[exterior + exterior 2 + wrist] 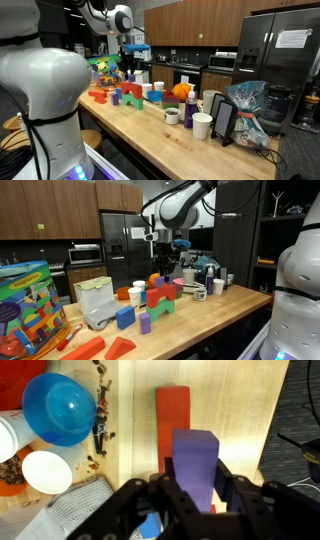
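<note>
Biggest thing here is the long wooden butcher-block counter (150, 140), loaded with toy blocks, cups and bags, with a stainless steel fridge (120, 240) behind it. The white robot arm (175, 205) reaches in over the far stretch of the counter, and in both exterior views its black gripper (160, 253) hangs up in the air, clear of the stuff below.

The wrist view is the useful one. The gripper (195, 500) is clamped down on a purple rectangular toy block (195, 455), one finger on each side, and the block sticks out past the fingertips. So it's closed tight on the block, which is off the table.

Directly underneath, a red arch block (172, 415) lies on top of a green arch block, partly covered by the purple one from this angle. They look lined up lengthwise, but I can't tell how big the gap between them is.

Off to the side of the red block sits a round blue plastic bowl (60, 410), with a white cup (47, 470) just beside it. Some small dark crumbs (100, 415) are scattered between the bowl and the red block.
</note>
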Robot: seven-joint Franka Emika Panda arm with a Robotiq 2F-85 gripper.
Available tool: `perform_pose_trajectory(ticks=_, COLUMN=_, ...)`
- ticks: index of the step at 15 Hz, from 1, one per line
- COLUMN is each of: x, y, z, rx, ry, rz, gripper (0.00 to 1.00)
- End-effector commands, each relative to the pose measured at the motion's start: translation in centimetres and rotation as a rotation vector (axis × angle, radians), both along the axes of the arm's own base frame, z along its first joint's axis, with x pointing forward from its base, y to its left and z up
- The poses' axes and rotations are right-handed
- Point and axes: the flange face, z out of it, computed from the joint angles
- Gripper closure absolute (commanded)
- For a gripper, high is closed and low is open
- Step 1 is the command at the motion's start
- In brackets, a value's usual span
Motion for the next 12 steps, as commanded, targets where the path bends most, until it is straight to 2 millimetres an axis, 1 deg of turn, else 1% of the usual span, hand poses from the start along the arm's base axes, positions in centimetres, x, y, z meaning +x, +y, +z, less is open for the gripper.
perform_pose_trajectory(ticks=1, x=0.28, y=-0.37, z=-0.20, rx=0.024, ry=-0.029, rz=0.004, gripper=0.85)
perform_pose_trajectory(ticks=5, x=0.42, y=-0.41, z=-0.37, rx=0.031, ry=-0.044, rz=0.002, gripper=0.85)
perform_pose_trajectory(ticks=12, x=-0.12, y=-0.60, z=-0.59, rx=0.032, ry=-0.047, rz=0.009, gripper=0.85)
